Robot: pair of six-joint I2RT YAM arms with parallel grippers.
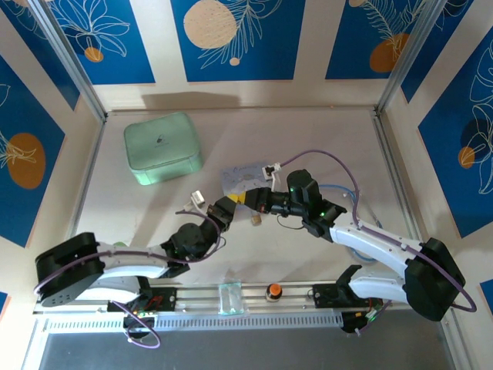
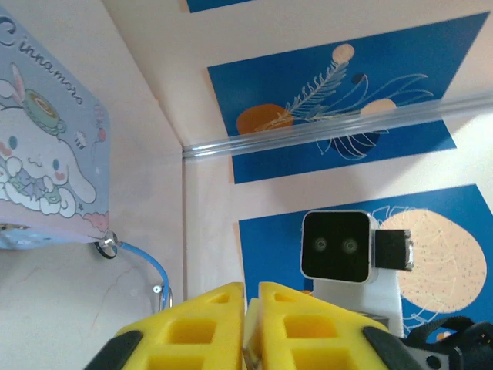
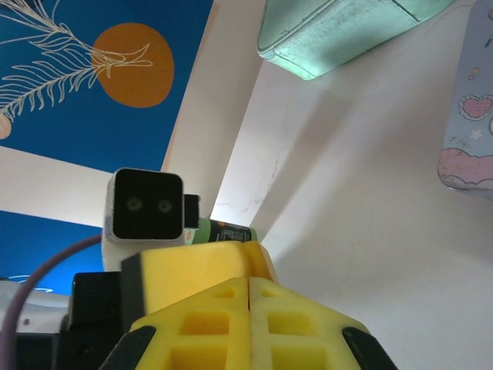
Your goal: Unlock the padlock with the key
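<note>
My left gripper (image 1: pixel 233 202) and right gripper (image 1: pixel 253 198) meet tip to tip over the middle of the table. In the left wrist view the yellow fingers (image 2: pixel 208 324) of the left gripper (image 2: pixel 251 289) stand almost together, with a slim silvery glint deep in the slit that I take for the key (image 2: pixel 249 361). The right gripper (image 3: pixel 249 284) is shut with nothing showing between its fingers, its tips against the side of the left gripper's yellow finger (image 3: pixel 192 266). A tiny brass-coloured block, the padlock (image 1: pixel 253 221), lies on the table just below both grippers.
The pale blue cartoon box (image 1: pixel 243 177) (image 2: pixel 46 154) lies just behind the grippers. A mint-green case (image 1: pixel 162 148) (image 3: pixel 347 31) sits at the back left. A green cylinder (image 3: pixel 227 230) lies near the left arm. An orange-and-black knob (image 1: pixel 273 291) sits on the front rail.
</note>
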